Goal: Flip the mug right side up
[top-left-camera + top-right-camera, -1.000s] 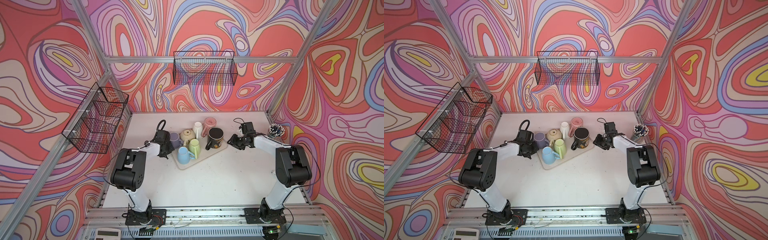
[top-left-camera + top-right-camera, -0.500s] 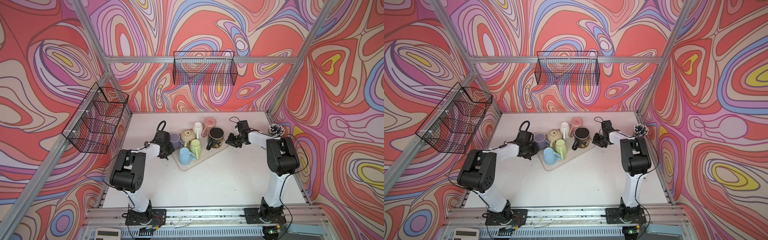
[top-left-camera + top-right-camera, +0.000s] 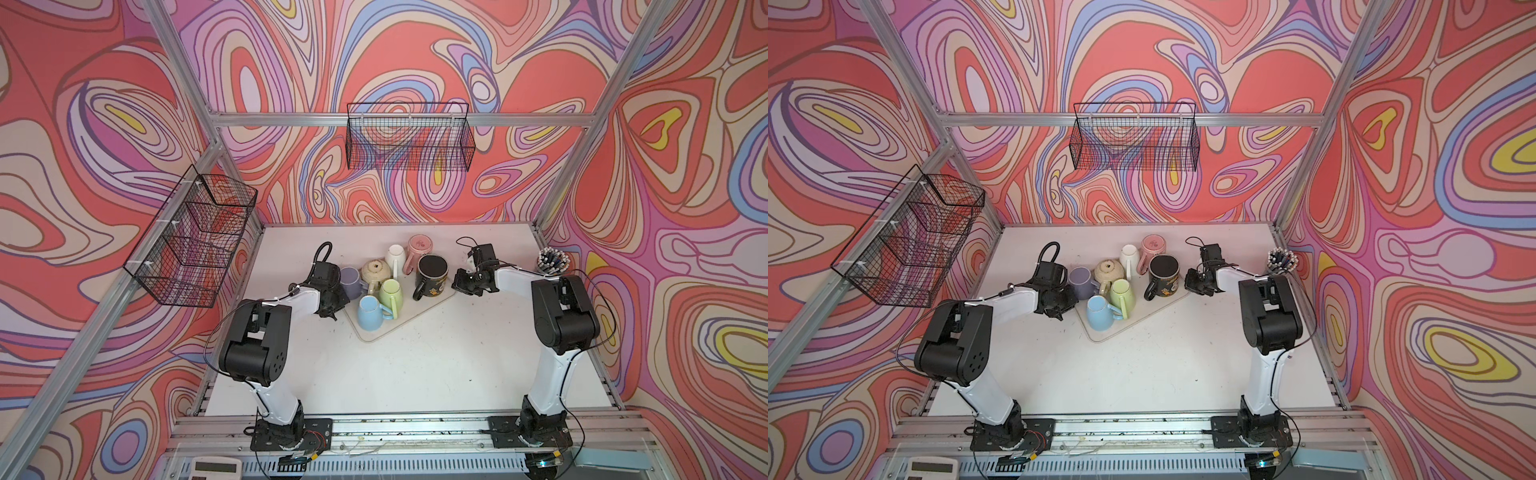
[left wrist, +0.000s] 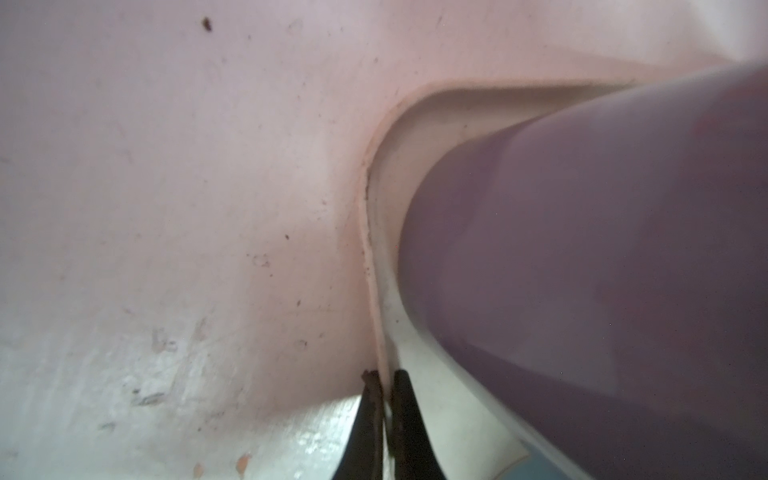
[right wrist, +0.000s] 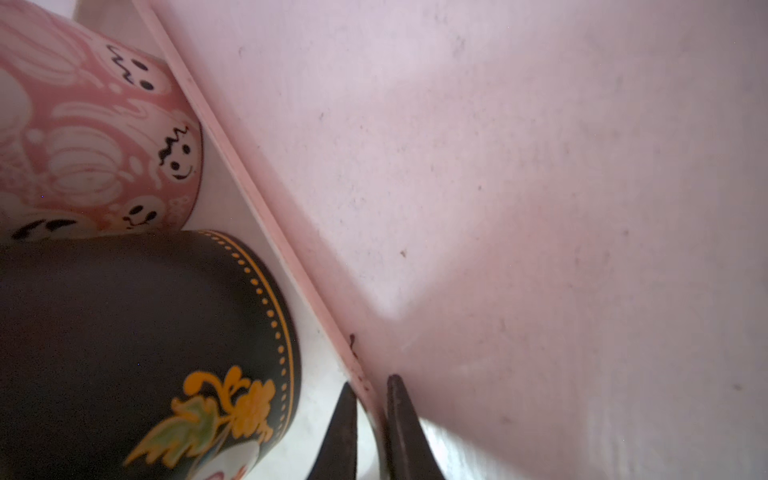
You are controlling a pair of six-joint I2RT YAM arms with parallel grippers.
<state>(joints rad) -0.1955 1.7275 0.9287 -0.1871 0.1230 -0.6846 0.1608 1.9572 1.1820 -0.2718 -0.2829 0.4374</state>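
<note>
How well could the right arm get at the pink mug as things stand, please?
Probably not straight away: the right gripper is closed on the rim of the tray and would have to let go first. After that, likely yes: the pink mug stands close by at that edge, just beyond the black mug.

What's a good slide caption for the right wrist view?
Right gripper straddling the tray rim beside the black floral mug and pink ghost mug.
</note>
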